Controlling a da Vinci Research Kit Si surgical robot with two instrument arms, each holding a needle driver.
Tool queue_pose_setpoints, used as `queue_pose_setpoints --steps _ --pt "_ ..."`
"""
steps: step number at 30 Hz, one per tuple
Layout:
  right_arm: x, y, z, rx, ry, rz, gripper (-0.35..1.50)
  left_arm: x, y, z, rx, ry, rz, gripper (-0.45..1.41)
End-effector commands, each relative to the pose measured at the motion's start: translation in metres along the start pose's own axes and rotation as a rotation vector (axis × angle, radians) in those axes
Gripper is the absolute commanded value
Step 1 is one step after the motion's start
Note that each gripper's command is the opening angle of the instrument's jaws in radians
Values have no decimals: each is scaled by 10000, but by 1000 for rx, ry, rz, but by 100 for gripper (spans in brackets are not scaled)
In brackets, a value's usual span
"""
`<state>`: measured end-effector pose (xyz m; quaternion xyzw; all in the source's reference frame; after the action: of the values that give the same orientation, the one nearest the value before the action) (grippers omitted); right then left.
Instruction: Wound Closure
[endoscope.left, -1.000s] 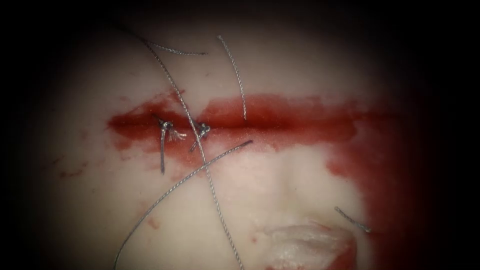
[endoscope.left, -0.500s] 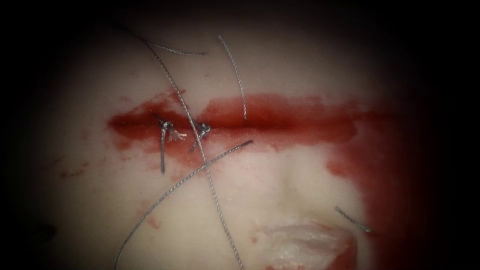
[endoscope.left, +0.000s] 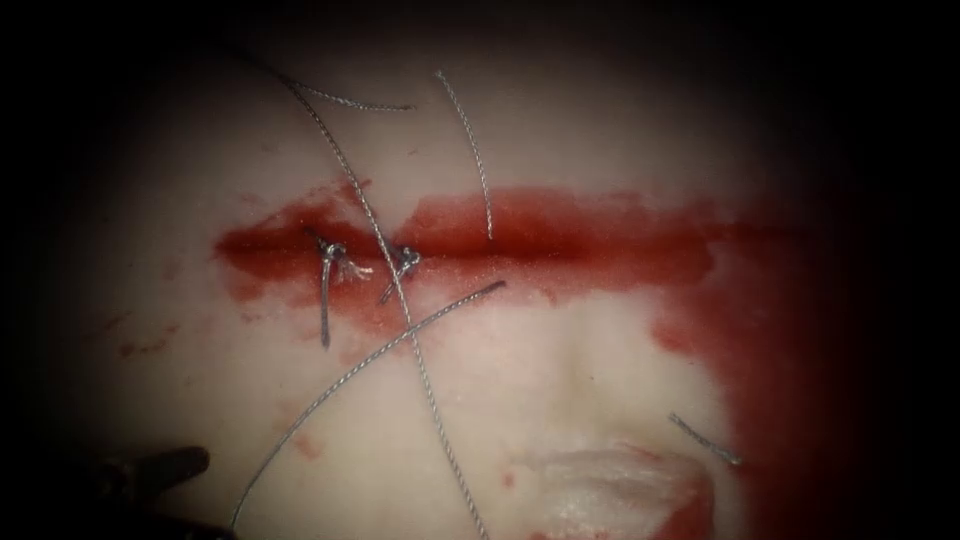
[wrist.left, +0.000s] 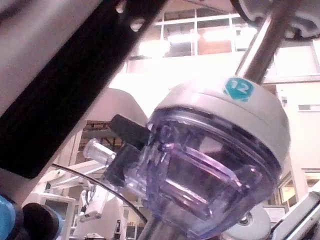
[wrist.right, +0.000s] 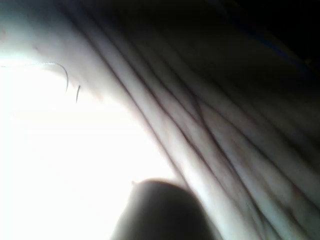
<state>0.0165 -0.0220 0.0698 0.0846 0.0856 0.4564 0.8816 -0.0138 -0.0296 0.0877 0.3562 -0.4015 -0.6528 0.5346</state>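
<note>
Left pincer (endoscope.left: 165, 465) beside thread (endoscope.left: 330, 390), "12" label (wrist.left: 239, 88)

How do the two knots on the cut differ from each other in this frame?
The left knot sits toward the cut's left end; the right knot sits nearer its middle. The left knot's long tail hangs straight down; the right knot's shorter tail slants down and left. A long thread crosses close beside the right knot and passes clear of the left knot. Both lie in the red fluid along the cut.

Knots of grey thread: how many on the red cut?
2. One small grey thread knot near the cut's left end, the other just right of it; others may be hidden.
</note>
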Motion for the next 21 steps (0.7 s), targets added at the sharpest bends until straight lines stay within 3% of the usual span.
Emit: queue_pose_setpoints --steps 1,5,15,19,21 --pt "14 1 0 0 7 0 130 -6 -5 6 0 -1 13 115" --pt "14 0 0 -1 7 0 130 4 -7 7 28 54 -90 99" --pt "12 -1 1 -2 8 0 130 38 -11 8 54 124 -117 89" --pt "12 -3 1 -3 8 2 130 46 -2 12 60 154 -151 59" --pt "12 -4 1 -4 8 3 130 48 2 13 62 176 -193 24"
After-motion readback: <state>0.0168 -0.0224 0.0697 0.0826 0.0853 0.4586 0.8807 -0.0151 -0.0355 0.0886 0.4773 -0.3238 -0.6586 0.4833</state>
